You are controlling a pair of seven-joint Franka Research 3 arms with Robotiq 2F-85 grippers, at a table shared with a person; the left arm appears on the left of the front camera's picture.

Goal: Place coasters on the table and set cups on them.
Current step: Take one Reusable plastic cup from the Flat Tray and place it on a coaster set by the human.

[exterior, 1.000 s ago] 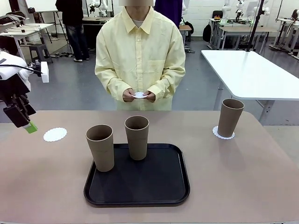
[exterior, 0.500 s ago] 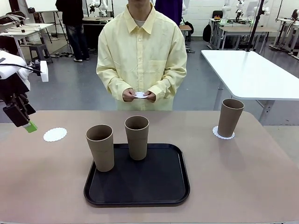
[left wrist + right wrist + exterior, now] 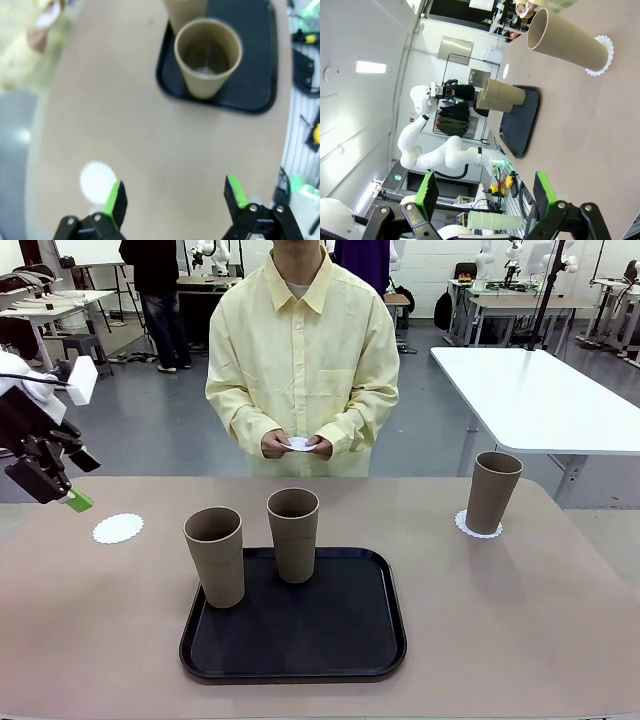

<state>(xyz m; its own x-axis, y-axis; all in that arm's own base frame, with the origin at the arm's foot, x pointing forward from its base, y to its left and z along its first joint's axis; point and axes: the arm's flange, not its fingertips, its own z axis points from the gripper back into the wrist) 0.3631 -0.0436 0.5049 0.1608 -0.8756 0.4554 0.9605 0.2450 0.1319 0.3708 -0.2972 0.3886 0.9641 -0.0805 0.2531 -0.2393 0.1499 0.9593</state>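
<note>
Table: a large, smooth beige-tan table (image 3: 560,640) carries everything.
Tray: a black square tray with rounded corners (image 3: 330,640) lies at the table's 6 o'clock side.
Cups: three tall tapered grey-brown tumblers are seen. One (image 3: 493,490) stands at 2 o'clock from the tray. One (image 3: 293,533) is at the tray's 12 o'clock edge, and one (image 3: 214,555) at its 10 o'clock corner.
Left gripper (image 3: 80,482): it is held above the table at 10 o'clock from the bare doily, jaws spread wide, nothing between them.
Right gripper (image 3: 485,192): its jaws are likewise spread wide and empty.
Coasters: these are thin white round paper doilies with lacy edges. One (image 3: 118,528) lies bare at 10 o'clock from the tray, one (image 3: 478,527) sits under the far cup, and one (image 3: 298,444) is held in the person's hands (image 3: 274,446) at 12 o'clock.
Step in hand: probably the corner cup is to be carried to the bare doily.
Advice: the cup is best taken from the side at mid-height, lifted clear of the tray lip, and lowered upright and centred. The paper should not be brushed, since it would likely slide.
</note>
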